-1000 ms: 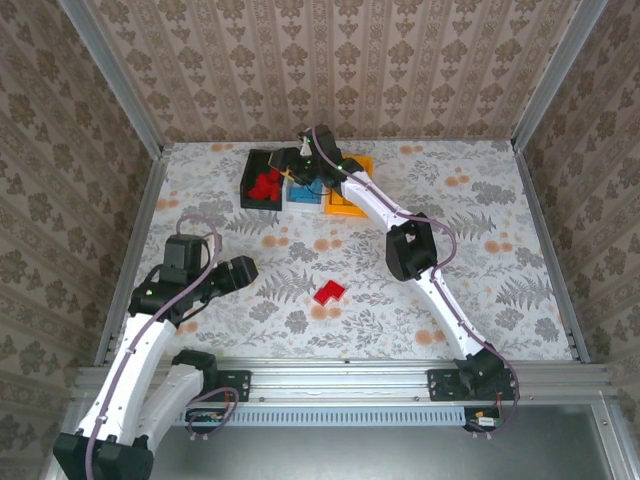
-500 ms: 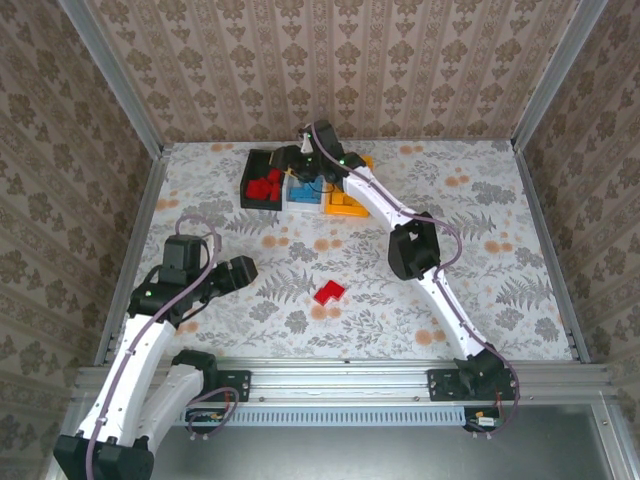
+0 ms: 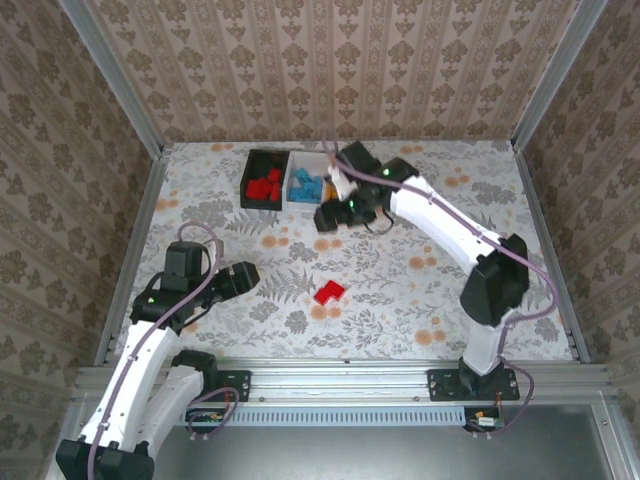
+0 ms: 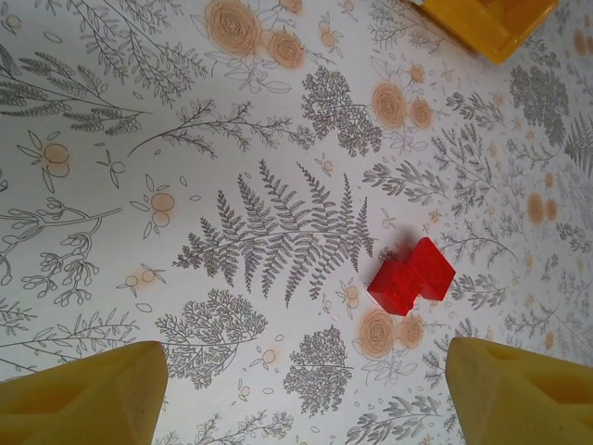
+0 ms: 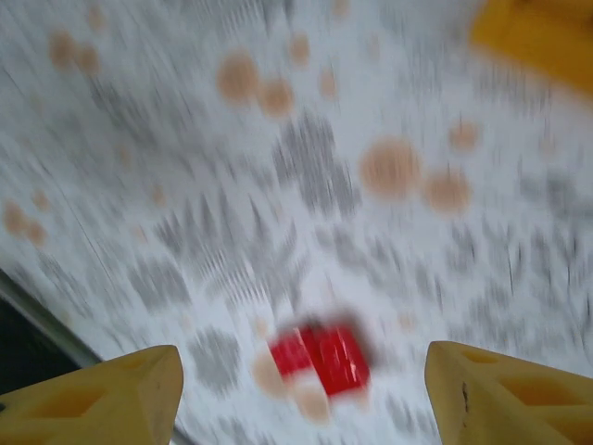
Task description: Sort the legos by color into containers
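1. The right gripper (image 3: 332, 217), over the bins a second ago, has swung out to the table (image 3: 450, 300) just before them. Its fingers are apart and empty, so a brick looks delivered and the arm free for the next.
2. Two red bricks lie loose mid-table, well apart from the black bin (image 3: 247, 185) of red bricks (image 3: 264, 186) and the white bin (image 3: 300, 207) of blue bricks (image 3: 305, 186).
3. The left gripper (image 3: 240, 277) has barely shifted and hangs near the red bricks, fingers wide and empty.
4. The left wrist view gives the bricks sharp, plus a corner of the orange bin (image 4: 482, 19), which the right arm covers from above. The right wrist view is smeared by motion, with the bricks ahead between its fingers.
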Tool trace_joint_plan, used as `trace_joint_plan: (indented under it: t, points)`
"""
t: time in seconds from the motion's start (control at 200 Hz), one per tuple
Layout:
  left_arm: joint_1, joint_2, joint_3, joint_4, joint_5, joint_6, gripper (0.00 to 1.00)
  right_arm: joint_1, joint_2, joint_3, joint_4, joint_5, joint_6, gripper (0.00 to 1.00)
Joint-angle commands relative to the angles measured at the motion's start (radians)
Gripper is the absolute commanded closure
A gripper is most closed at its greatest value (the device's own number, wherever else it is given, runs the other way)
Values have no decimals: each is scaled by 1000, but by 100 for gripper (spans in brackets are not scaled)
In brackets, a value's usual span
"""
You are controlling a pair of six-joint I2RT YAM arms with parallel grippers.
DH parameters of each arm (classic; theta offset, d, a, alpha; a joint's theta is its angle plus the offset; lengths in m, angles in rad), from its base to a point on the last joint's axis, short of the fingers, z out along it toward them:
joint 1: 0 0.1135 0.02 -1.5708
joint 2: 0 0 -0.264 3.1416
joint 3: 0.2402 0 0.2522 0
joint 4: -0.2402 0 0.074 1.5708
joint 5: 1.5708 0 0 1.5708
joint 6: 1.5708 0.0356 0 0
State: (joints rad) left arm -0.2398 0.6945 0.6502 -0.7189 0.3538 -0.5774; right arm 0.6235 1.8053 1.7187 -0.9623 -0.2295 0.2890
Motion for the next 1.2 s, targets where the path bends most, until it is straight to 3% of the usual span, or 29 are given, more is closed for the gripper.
trace_joint_plan:
  t: [0.0, 0.245, 0.555, 1.0, 1.195]
  points:
    - [-7, -1, -32, 58, 30, -42, 20, 57, -94, -207, -55, 120, -68, 27]
    - [-86, 20, -43, 83, -16, -73, 19, 250, -173, -474, 111, 311, -200, 26]
    - [-99, 31, -26, 68, -32, -61, 18, 254, -50, -471, 228, 296, -249, 27]
    - [-85, 32, -36, 43, -40, -35, 16, 223, 125, -398, 247, 288, -276, 30]
    - [-67, 41, -34, 44, -29, -27, 16, 203, 166, -370, 263, 266, -281, 39]
